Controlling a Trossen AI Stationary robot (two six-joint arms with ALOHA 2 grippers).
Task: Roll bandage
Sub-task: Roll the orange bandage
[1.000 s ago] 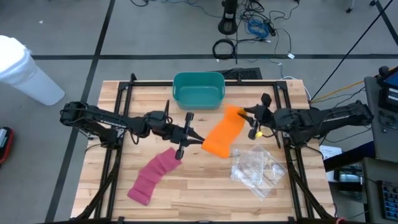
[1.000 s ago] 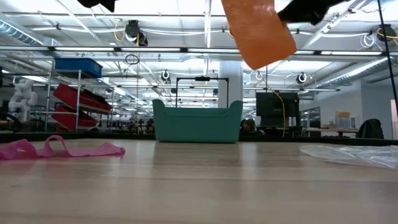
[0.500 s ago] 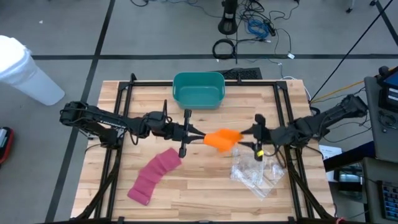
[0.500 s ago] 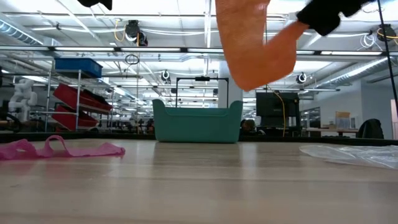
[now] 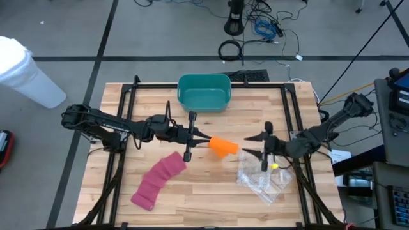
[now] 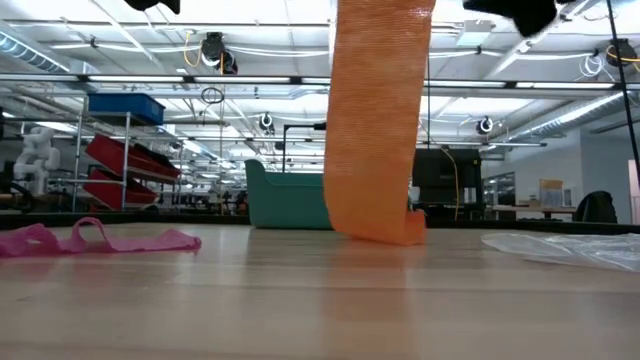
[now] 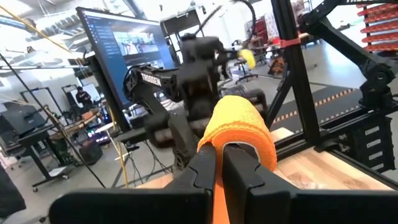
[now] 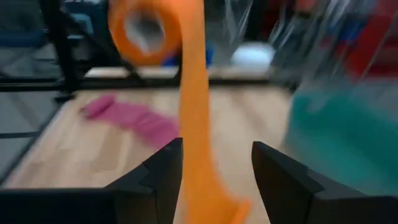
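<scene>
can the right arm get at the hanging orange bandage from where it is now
Probably yes. The right gripper stands open, facing the orange bandage, which hangs between its fingers in its wrist view with nothing between them. The left gripper holds the rolled end shut, well clear.

A robotics lab; storage racks (image 6: pixel 125 150), ceiling strip lights, monitor (image 7: pixel 134 46), floor cables (image 5: pixel 262 29).

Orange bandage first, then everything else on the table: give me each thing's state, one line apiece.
orange bandage: partly rolled, loose tail hanging down to the table
left tool: shut on the orange bandage, holding it above the table
right tool: open, empty, just beside the roll
pink bandage: unrolled, lying rumpled on the table
teal bin: upright, looks empty
clear plastic bag: crumpled, lying flat under the right tool
</scene>
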